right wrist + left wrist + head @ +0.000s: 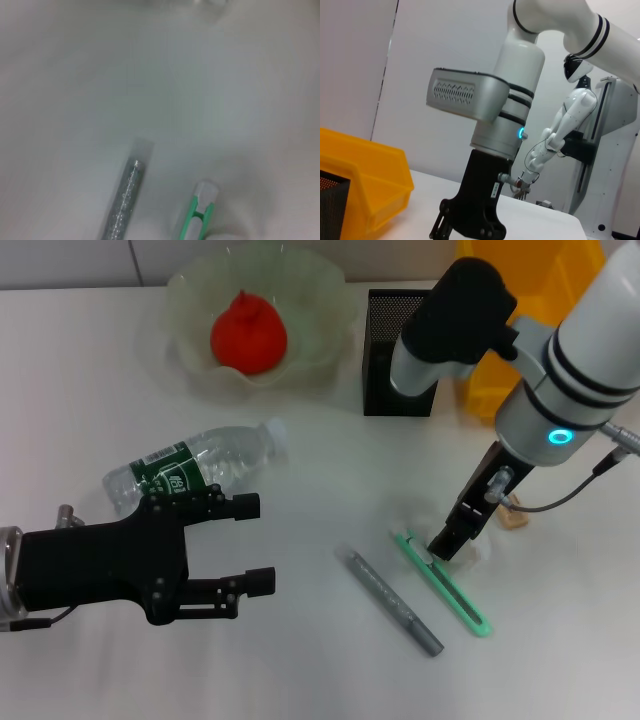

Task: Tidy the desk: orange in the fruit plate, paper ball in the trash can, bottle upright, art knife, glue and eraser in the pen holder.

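While the right gripper stands low over the far end of the green art knife on the white desk, whether its dark tip is closed on the handle cannot be told from the head view, and the right wrist view shows no fingers. Just beside the knife lies the silver glue stick, parallel to it and apart from it; bare desk runs from both to the front edge. The left gripper hovers at the front left with its two fingers spread wide and nothing between them, near the fallen bottle, which lies on its side. At the back, the orange sits in the fruit plate; beside that stands the black mesh pen holder, partly hidden by the right arm. A yellow bin behind the arm is mostly covered and cut off by the picture's top edge. A small tan object beside the right gripper is the eraser. The right wrist view shows only the ends of the knife and glue stick.
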Controlling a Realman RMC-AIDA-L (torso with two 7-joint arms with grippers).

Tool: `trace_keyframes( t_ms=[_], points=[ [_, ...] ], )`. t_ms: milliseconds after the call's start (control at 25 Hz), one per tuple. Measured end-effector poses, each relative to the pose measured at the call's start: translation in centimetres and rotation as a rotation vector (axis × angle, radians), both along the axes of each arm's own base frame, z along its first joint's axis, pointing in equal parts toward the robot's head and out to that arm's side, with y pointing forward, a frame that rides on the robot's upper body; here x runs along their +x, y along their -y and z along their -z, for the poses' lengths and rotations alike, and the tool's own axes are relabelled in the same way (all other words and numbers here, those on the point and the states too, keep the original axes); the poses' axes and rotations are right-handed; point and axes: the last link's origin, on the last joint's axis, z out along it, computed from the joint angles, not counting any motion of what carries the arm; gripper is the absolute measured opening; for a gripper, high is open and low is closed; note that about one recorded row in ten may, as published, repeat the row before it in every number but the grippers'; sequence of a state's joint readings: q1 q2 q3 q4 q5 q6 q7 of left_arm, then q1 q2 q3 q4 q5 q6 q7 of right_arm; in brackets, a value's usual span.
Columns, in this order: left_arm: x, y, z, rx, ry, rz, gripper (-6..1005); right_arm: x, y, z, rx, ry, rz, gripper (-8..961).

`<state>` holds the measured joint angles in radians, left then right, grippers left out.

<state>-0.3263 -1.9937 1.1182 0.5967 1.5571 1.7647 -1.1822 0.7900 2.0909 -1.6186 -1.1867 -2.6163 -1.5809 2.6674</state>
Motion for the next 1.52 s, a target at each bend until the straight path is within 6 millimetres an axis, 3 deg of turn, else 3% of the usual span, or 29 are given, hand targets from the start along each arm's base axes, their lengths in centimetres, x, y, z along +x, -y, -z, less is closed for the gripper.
trace_keyframes(
  t_ms=[520,920,1040,1200,1240,1480,1520],
  points=[
    [-0.1,-0.3,0.1,0.011,-0.009,-0.010,814,0.4,0.4,1.1,-0.032,0.027,0.010,640],
    [0.1,-0.2,0.3,0.006,0.000,-0.015,813,0.5,0.3,0.5,-0.009,0.017,0.011,578],
    [0.1,-0.2,0.3,0.005,-0.001,-0.016,813,-0.2,0.5,-0.7,0.001,0.004,0.004,559],
    [0.1,-0.2,0.3,0.004,-0.001,-0.014,811,-1.0,0.3,-4.2,0.092,0.029,-0.015,576],
    [0.1,-0.3,0.3,0.006,-0.002,-0.014,811,-1.0,0.3,-4.2,0.092,0.029,-0.015,581],
    [0.2,-0.8,0.4,0.024,-0.014,-0.015,807,-0.5,-1.5,-9.8,0.394,0.056,-0.054,606],
    [0.2,-0.8,0.4,0.024,-0.014,-0.015,806,-0.5,-1.5,-9.8,0.394,0.056,-0.054,611]
  ],
)
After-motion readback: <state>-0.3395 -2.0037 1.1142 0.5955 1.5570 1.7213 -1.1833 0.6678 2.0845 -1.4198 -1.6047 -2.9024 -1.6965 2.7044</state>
